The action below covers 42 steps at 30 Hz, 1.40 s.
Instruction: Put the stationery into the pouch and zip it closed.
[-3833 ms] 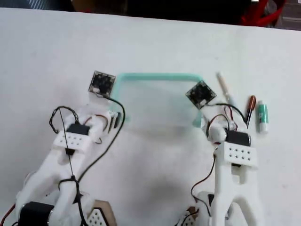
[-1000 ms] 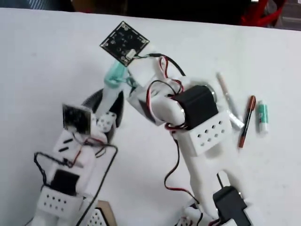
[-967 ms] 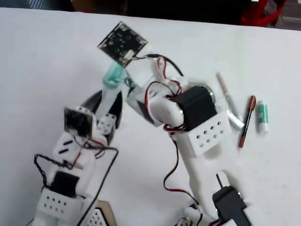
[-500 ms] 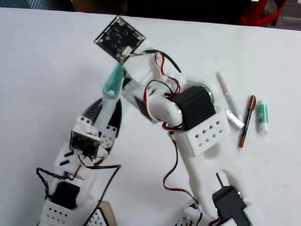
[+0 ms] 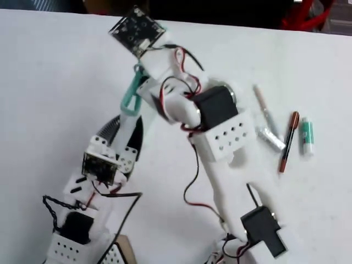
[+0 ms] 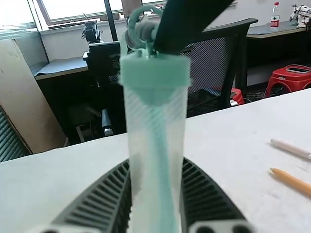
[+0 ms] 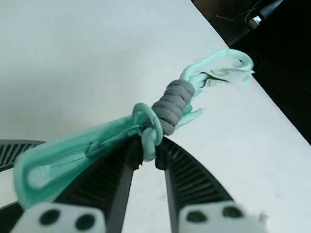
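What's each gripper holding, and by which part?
Both hold the pouch: left gripper clamps its clear body, right gripper pinches the zip pull at the teal end.

Am counting two arms, each carrying one gripper: left gripper, right gripper. One teal-edged pouch is showing between them. Five stationery pieces are lying loose on one white table: one pale pen, one short silvery piece, one red-brown pen, one yellow-orange pencil, one green-and-white tube.
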Motion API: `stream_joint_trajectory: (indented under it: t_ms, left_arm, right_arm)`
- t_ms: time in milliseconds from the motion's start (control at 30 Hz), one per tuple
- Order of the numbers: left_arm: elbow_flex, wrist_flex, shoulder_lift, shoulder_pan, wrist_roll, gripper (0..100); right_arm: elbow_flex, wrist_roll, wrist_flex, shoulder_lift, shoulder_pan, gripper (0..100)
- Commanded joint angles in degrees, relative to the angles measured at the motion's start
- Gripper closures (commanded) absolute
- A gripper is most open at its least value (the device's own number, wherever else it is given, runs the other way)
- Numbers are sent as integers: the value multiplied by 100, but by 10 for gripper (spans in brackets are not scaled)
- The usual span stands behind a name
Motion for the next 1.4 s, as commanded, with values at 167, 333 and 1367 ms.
stream_joint_trajectory:
  t_ms: [167, 333, 1367]
  left_arm:
    - [-9, 105, 4, 22, -79, 917]
    - [-9, 105, 4, 22, -79, 917]
    - [-9, 105, 4, 22, -88, 917]
  right_arm:
    - [-264, -53, -532, 4, 549, 979]
    - [-255, -53, -716, 13, 567, 979]
    - [-255, -457, -1437, 488, 1121, 979]
